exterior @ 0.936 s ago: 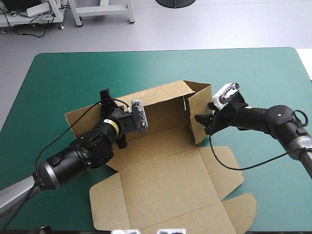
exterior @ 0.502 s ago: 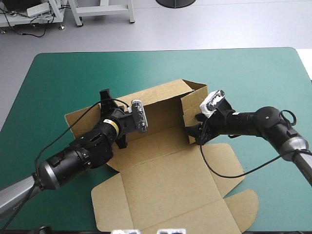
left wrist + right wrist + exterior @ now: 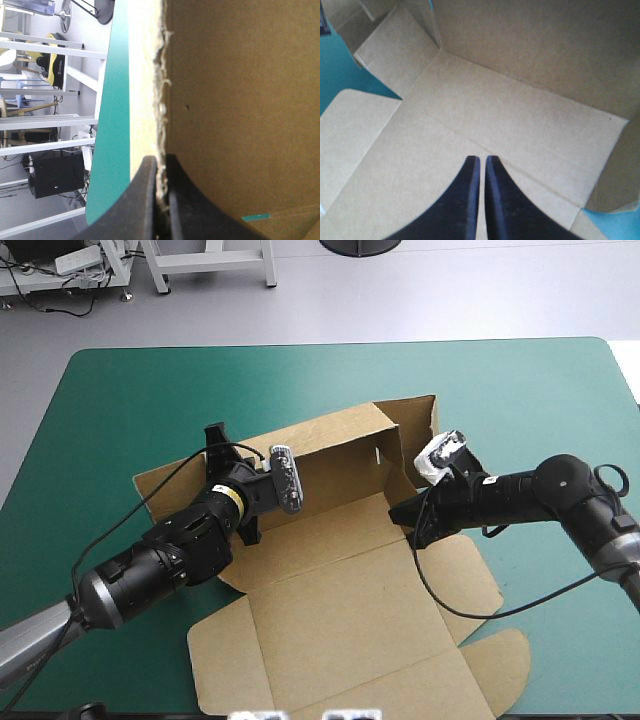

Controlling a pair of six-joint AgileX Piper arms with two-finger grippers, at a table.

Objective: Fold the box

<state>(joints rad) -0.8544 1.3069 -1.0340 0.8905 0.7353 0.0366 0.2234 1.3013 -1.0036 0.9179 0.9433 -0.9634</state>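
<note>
one box (image 3: 345,615), two grippers: left gripper (image 3: 161,167) pinches its wall, right gripper (image 3: 481,161) closed.

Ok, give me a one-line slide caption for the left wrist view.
Left gripper shut on the frayed edge of the brown box's raised wall, teal-green table cover beside it.

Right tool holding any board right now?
No: the right tool is shut with nothing in it, pointing at the bare floor of the box.
</note>
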